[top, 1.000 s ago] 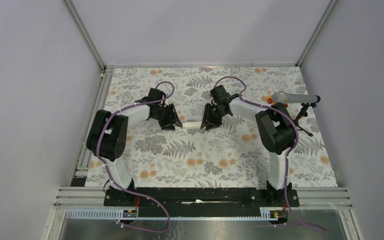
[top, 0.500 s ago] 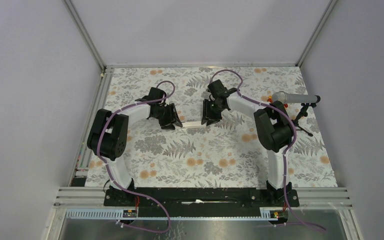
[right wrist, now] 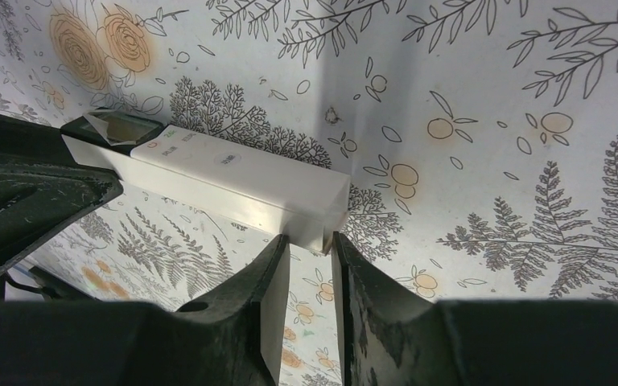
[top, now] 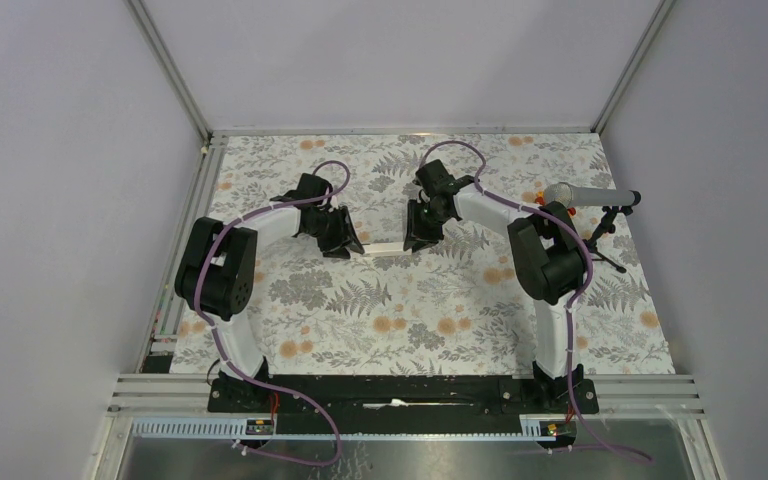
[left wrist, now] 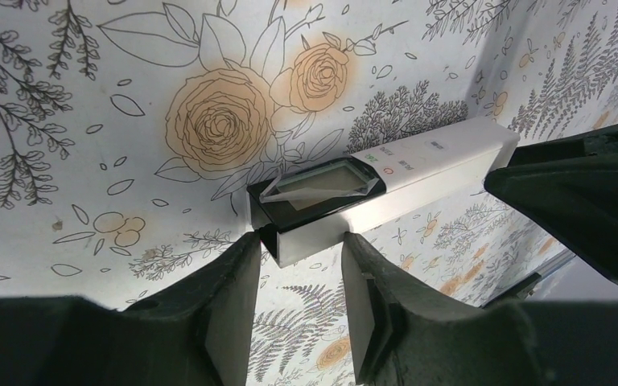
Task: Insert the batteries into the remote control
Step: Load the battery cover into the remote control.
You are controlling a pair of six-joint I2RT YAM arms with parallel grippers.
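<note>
The remote control (top: 385, 249) is a slim white bar with a dark grey end, spanning level between both grippers at mid table. My left gripper (top: 355, 247) is shut on the dark end; in the left wrist view its fingertips pinch that end (left wrist: 299, 245) of the remote control (left wrist: 418, 173). My right gripper (top: 412, 245) is shut on the plain white end, the tips clamping the corner (right wrist: 310, 245) of the remote control (right wrist: 233, 181). Small printed buttons face up. The batteries are out of view.
A grey microphone (top: 578, 194) on a black stand (top: 605, 235) sits at the right rear, with a small orange piece (top: 537, 198) beside it. The floral mat (top: 400, 320) covers the table. Metal rails (top: 175, 300) run along the left edge.
The right wrist has swung a little toward the far side, with the remote control staying about where it was. The left arm has barely moved.
</note>
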